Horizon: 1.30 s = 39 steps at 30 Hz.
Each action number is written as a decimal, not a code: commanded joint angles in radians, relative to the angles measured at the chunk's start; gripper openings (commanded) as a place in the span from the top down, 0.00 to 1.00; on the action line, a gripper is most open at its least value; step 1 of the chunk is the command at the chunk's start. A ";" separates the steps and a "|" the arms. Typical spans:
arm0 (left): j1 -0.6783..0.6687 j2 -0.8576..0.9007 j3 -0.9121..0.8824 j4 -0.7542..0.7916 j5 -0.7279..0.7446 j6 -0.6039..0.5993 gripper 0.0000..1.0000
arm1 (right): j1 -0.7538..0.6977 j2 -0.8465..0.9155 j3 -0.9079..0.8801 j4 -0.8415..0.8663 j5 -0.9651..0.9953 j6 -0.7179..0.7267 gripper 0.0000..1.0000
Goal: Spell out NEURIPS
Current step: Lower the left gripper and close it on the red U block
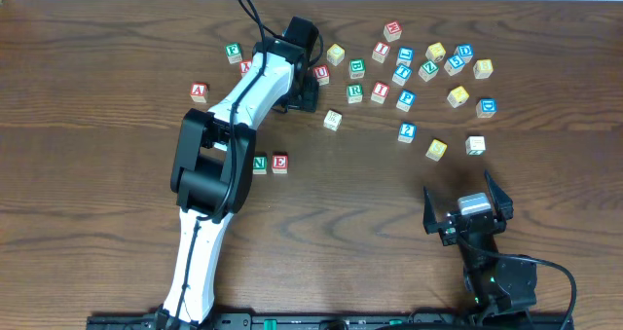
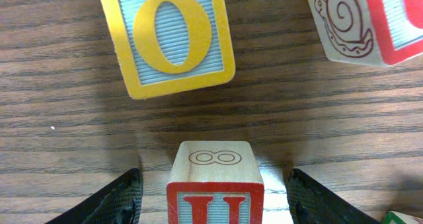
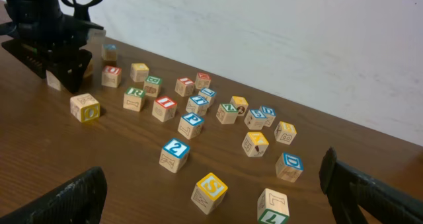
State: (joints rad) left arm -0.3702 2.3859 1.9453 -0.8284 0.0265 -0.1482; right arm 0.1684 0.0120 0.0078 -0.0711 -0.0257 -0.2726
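The green N cube (image 1: pixel 260 163) and red E cube (image 1: pixel 280 163) sit side by side left of centre. My left gripper (image 1: pixel 311 69) (image 2: pixel 215 191) is open around the red U cube (image 2: pixel 215 184) (image 1: pixel 321 74), which rests on the table with a gap at each side. The green R (image 1: pixel 354 92), red I (image 1: pixel 380 91) and blue P (image 1: pixel 406 100) cubes lie in the scattered group to its right. The yellow S cube (image 3: pixel 211 191) (image 1: pixel 436 149) lies just ahead of my right gripper (image 1: pixel 458 186) (image 3: pixel 213 171), which is open and empty.
A yellow O cube (image 2: pixel 173 39) and a cube with a snail drawing (image 2: pixel 357 22) lie just beyond the U. A red A cube (image 1: pixel 199 92) sits far left. Several other cubes crowd the upper right, among them a blue 2 (image 3: pixel 174 153) and an L cube (image 3: pixel 273 206).
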 commanded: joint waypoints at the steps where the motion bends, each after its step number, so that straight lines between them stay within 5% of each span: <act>1: 0.001 0.004 -0.006 -0.001 0.004 0.017 0.31 | -0.013 -0.005 -0.002 -0.004 0.008 0.014 0.01; 39: 0.001 0.002 0.051 -0.031 -0.012 0.037 0.44 | -0.013 -0.005 -0.002 -0.004 0.008 0.014 0.01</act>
State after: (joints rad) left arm -0.3702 2.3859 1.9705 -0.8562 0.0238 -0.1276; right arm 0.1684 0.0120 0.0078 -0.0711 -0.0257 -0.2726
